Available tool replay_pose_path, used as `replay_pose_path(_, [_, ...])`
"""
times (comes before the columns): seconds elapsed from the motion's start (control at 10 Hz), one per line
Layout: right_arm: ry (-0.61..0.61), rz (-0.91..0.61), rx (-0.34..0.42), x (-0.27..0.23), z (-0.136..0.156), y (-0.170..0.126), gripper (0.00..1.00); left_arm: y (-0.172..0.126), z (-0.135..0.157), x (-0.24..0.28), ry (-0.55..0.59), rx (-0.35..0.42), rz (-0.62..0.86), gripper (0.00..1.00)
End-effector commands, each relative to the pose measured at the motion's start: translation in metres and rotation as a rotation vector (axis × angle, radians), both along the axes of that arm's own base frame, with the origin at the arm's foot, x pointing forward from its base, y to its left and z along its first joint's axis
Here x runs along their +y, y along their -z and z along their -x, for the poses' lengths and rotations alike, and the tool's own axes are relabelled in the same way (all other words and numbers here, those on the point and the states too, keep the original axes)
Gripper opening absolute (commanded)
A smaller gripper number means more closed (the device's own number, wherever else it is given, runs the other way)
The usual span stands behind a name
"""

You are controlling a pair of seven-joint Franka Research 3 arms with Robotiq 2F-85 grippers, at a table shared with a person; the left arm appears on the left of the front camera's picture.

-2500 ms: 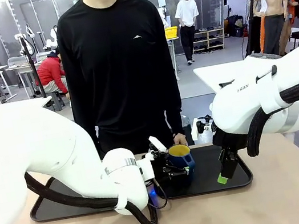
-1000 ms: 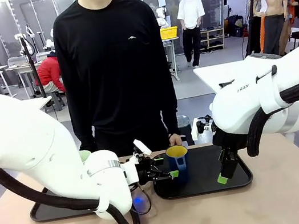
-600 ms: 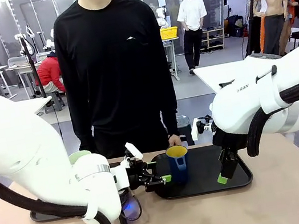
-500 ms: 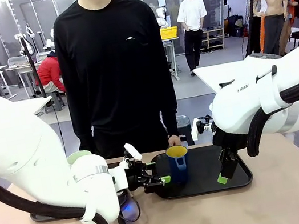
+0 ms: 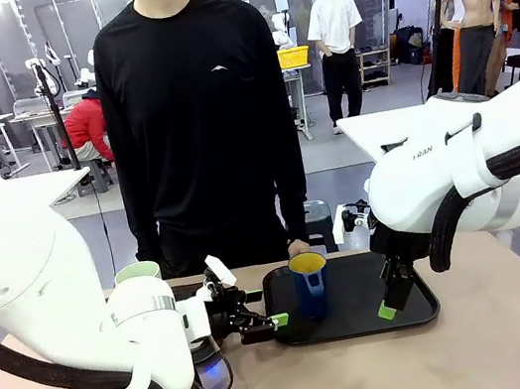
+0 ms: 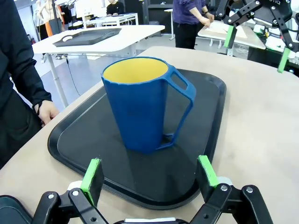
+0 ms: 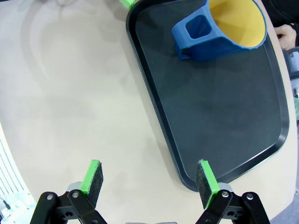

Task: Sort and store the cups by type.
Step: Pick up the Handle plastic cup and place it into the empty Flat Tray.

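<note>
The dark blue mug point(image 5: 309, 284) with a yellow inside stands upright on the black tray point(image 5: 363, 322). My left gripper point(image 5: 268, 309) is open just left of it, fingers level and apart from the mug. In the left wrist view the mug point(image 6: 142, 107) stands ahead of my open left gripper point(image 6: 149, 172), handle to the right. The rim of the pale green tumbler point(image 5: 137, 273) shows behind my left arm. My right gripper point(image 5: 394, 297) hangs open over the tray's right part. In the right wrist view my right gripper point(image 7: 150, 177) straddles the tray's edge point(image 7: 159, 126), with the mug point(image 7: 219, 32) farther off.
A person in black stands at the far side, one hand point(image 5: 296, 246) resting by the tray's far edge. Bare tan tabletop point(image 5: 449, 353) lies in front of the tray. A second white table with a dark tray point(image 6: 88, 37) stands beyond.
My left arm has drawn back to the left, away from the blue mug, which stays upright on the tray. The tumbler's rim has come into sight. My right arm has not moved.
</note>
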State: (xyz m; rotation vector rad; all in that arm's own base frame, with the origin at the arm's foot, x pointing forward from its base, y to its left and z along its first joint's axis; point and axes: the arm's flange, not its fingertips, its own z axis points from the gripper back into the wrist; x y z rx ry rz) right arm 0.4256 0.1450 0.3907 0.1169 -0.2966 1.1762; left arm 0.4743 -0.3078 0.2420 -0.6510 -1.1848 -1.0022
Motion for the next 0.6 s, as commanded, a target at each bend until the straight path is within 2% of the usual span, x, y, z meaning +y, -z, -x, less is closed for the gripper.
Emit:
replay_pose_path(0.0, [0.003,0.011,-0.002,-0.0003,0.0005,0.0002,1.00,-0.0016,-0.0041,-0.0041,0.001,-0.009,-0.004,1.00])
replay_pose_path(0.5, [0.003,0.011,-0.002,-0.0003,0.0005,0.0002,1.00,-0.0016,-0.0041,-0.0041,0.001,-0.009,-0.004,1.00])
